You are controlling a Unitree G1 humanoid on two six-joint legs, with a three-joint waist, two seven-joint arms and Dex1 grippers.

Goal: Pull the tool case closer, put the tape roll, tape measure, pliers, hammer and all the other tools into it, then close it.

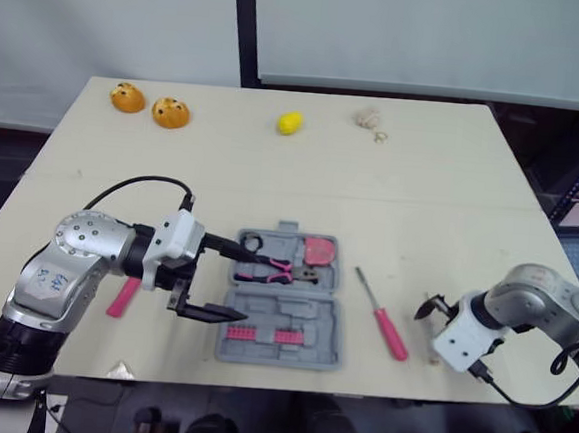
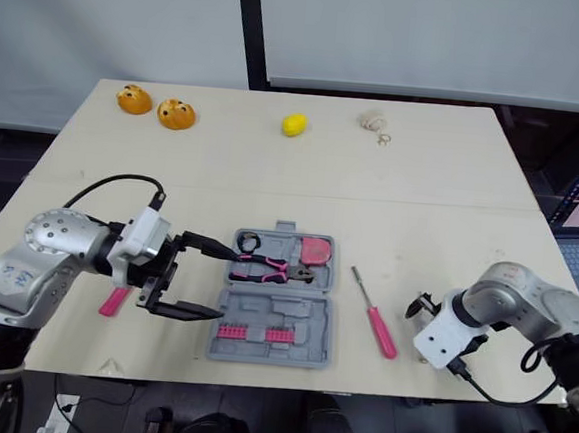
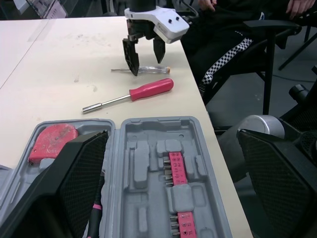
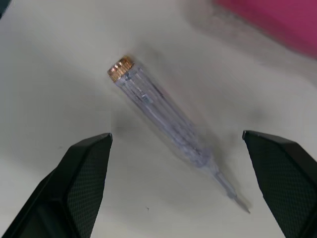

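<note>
Case (image 1: 333,330) lies open flat near the front edge of the table (image 1: 421,207), both grey halves facing up. Pliers (image 1: 280,268) lie in its far half, pink handles pointing towards the case's left side, and the red tape measure (image 1: 319,250) sits just beside them in the far right corner. Two pink bit strips (image 1: 232,329) line the near half.

Left gripper (image 1: 251,288) hangs at the case's left edge with its jaws spread wide. One finger reaches over the far half beside the pliers' handles, the other over the near half's left rim, and nothing is between them.

Right of the case lies a pink-handled screwdriver (image 1: 386,324), close but not touching it. Further right again, well apart from the case, the right gripper (image 3: 147,67) points down at the table, jaws spread. They straddle a clear tester (image 4: 168,124) with a brass cap, and neither finger touches it.

Left of the case, a pink handle (image 1: 123,297) pokes out from under the left arm; what tool it belongs to, I cannot tell.
</note>
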